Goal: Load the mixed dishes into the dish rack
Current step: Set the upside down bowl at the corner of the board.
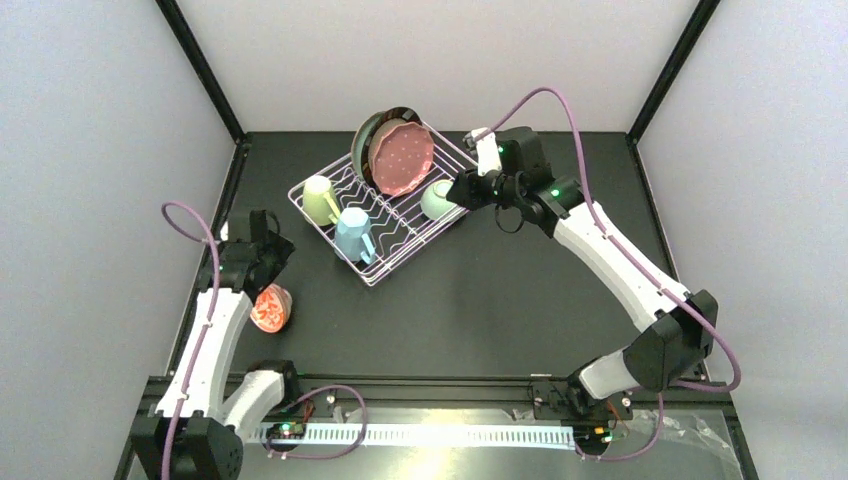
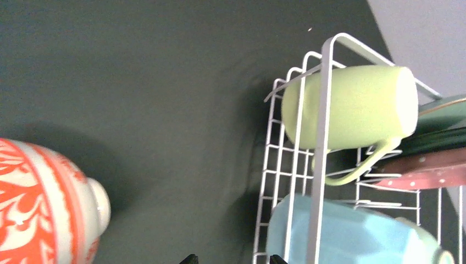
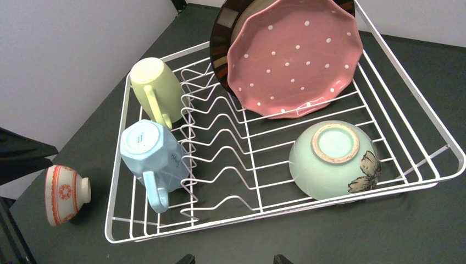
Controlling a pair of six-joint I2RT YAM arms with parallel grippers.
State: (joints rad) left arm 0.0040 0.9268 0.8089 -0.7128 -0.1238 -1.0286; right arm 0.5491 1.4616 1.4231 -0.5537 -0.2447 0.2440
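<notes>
dish rack point(image 3: 264, 165) sits on the desk point(image 1: 480, 300) holding pink plate point(image 3: 294, 55), dark-rimmed plate point(image 3: 220, 38), pale green mug point(image 3: 156, 88), light blue mug point(image 3: 151, 157) and an upturned mint bowl point(image 3: 332, 159). red-patterned bowl point(image 3: 63, 193) lies on the desk outside it, beside the left hand point(image 2: 231, 259), fingers apart, empty; right hand point(image 3: 233, 258) by the rack, also apart.

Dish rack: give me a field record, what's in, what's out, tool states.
in dish rack: pink speckled plate, dark-rimmed plate, pale green mug, light blue mug, mint flowered bowl (inverted)
outside rack: red-patterned bowl, on its side on the table
left tool: open, empty
right tool: open, empty
</notes>
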